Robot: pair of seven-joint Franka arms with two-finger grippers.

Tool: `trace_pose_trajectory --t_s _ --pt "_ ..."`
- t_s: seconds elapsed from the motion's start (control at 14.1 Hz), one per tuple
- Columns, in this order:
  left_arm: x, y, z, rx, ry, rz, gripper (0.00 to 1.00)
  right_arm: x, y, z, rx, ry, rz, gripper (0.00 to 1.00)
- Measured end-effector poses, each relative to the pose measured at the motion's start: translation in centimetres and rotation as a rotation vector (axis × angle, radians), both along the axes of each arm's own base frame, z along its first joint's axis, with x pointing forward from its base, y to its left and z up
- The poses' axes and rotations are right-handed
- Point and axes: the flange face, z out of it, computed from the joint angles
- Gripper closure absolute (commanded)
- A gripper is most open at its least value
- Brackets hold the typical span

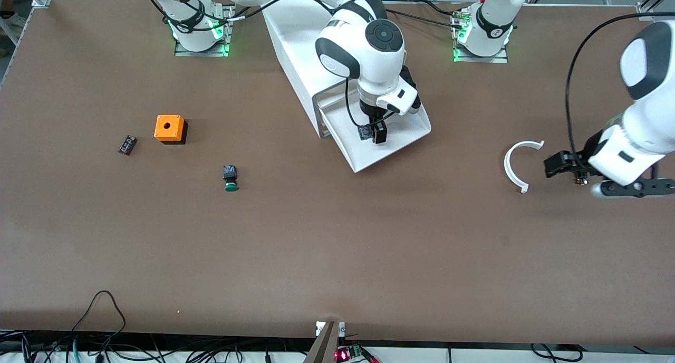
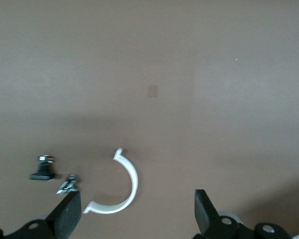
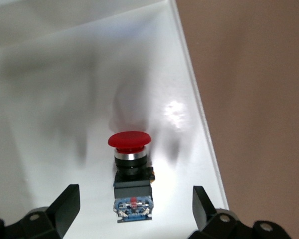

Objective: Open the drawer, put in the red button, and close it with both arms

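- The right hand [image 1: 375, 132] is held low over the drawer [image 1: 408, 128], its fingers [image 3: 66, 206] spread with nothing between them.
- The red button [image 3: 131, 174] is seen lying in the drawer, between the spread fingers and touching neither; it rests clear of the drawer's side wall.
- The left hand [image 1: 560, 165] hangs well above the counter [image 1: 337, 247] toward the left arm's end, fingers [image 2: 67, 214] parted and empty, beside a white arc [image 1: 518, 163]; this arm waits.
- Risk: the button could be clipped and tipped if the right hand were raised at a slant, since the fingers flank it closely.
- Risk: the drawer is pulled far out of the cabinet [image 1: 300, 51]; an uneven push by one arm could skew and jam it, or shift the whole cabinet.
- Risk: the left arm would have to cross past the arc, which could be swept along.
- The counter is a plain brown matte sheet; a green button [image 1: 230, 178], an orange box [image 1: 170, 129] and a small black part [image 1: 127, 144] lie toward the right arm's end, well apart from the drawer.
- Cables are seen along the counter's near edge.
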Motion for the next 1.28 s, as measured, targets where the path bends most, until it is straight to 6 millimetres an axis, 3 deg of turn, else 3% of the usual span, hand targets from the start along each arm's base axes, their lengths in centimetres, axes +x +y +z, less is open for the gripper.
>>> trace_pose_trajectory --t_s 0.14,0.21,0.43,0.57,0.71,0.99,1.14,1.28 --pt "0.1 -2.4 -2.3 -0.023 -0.016 0.043 0.00 1.4 -1.1 4.3 0.050 -0.047 -0.144 0.00" --pt "0.0 -3.7 -3.6 -0.035 -0.027 0.064 0.00 2.9 -2.6 7.1 0.082 -0.072 -0.258 0.00" --pt "-0.4 -8.6 -7.7 -0.058 -0.047 0.149 0.00 8.9 -9.5 13.0 0.160 -0.124 -0.597 0.00" --pt "-1.0 -12.4 -10.5 -0.073 -0.039 0.229 0.00 12.5 -14.3 14.6 0.186 -0.140 -0.824 0.00" --pt "-1.7 -16.4 -13.2 -0.085 -0.026 0.328 0.00 15.3 -18.5 14.8 0.201 -0.112 -1.065 0.00" --pt "-3.9 -23.5 -18.1 -0.101 -0.008 0.454 0.00 19.7 -27.2 12.5 0.183 -0.060 -1.503 0.00" --pt "-5.2 -25.4 -20.0 -0.095 0.009 0.453 0.00 21.2 -32.1 11.2 0.101 -0.051 -1.611 0.00" --pt "-6.4 -26.6 -21.1 -0.087 0.027 0.434 0.00 21.4 -35.4 10.0 -0.004 -0.036 -1.688 0.00"
